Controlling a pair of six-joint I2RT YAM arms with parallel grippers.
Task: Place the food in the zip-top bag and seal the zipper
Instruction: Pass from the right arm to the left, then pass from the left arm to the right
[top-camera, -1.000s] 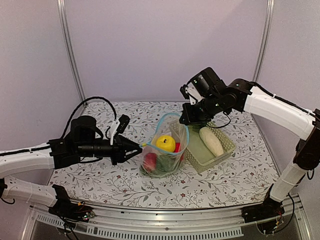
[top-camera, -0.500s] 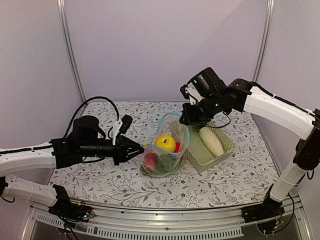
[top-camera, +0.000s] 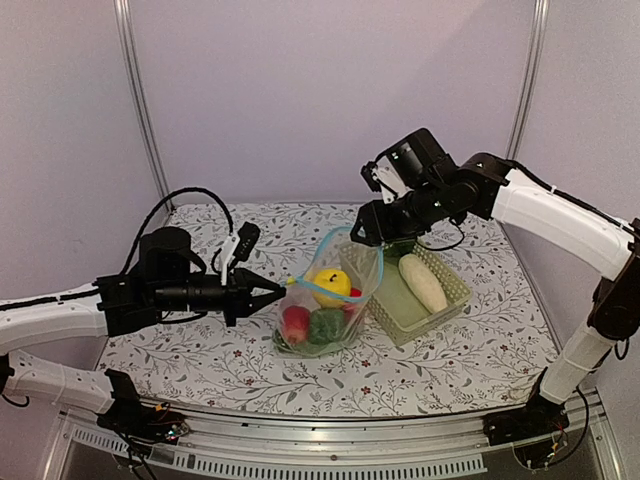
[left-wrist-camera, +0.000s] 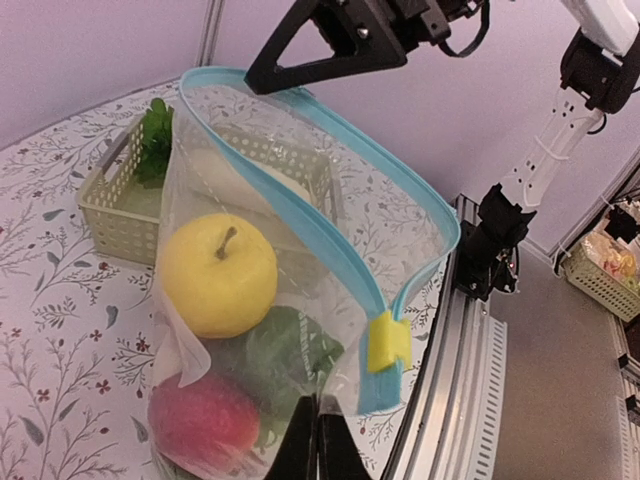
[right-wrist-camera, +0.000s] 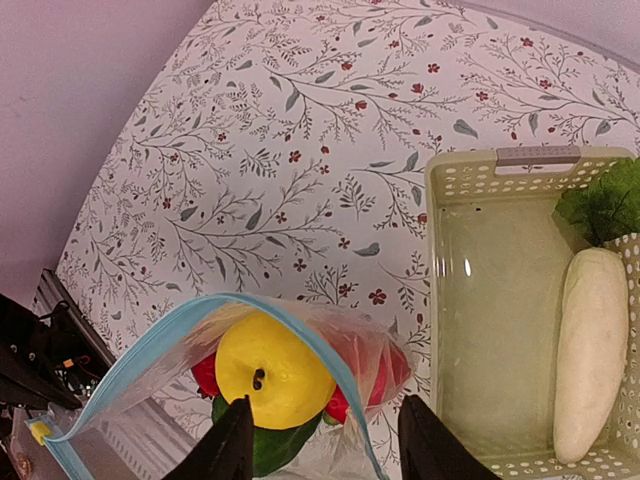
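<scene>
Tightly shut, the left gripper (top-camera: 272, 294) clamps the zip-top bag (top-camera: 345, 300) at the near-left end of its zipper (left-wrist-camera: 330, 240).
Its fingertips meet just below the yellow slider (left-wrist-camera: 387, 342); the bag stands mid-table (top-camera: 200, 350), mouth open, holding a yellow apple (top-camera: 328, 283), a red round piece (top-camera: 295, 322) and a green leafy piece (top-camera: 326, 325); the right gripper (top-camera: 365, 228), jaws apart, hangs at the bag's far rim; the white radish (right-wrist-camera: 590, 350) lies in the lattice basket (right-wrist-camera: 537, 156) toward the table's right edge.

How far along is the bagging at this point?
Done: the yellow apple, red piece and green leafy piece sit in the zip-top bag. In hand: the left gripper is shut on the bag's near edge; the right gripper hangs open over the rim. Left: the white radish lies in the basket, and the zipper gapes open.
</scene>
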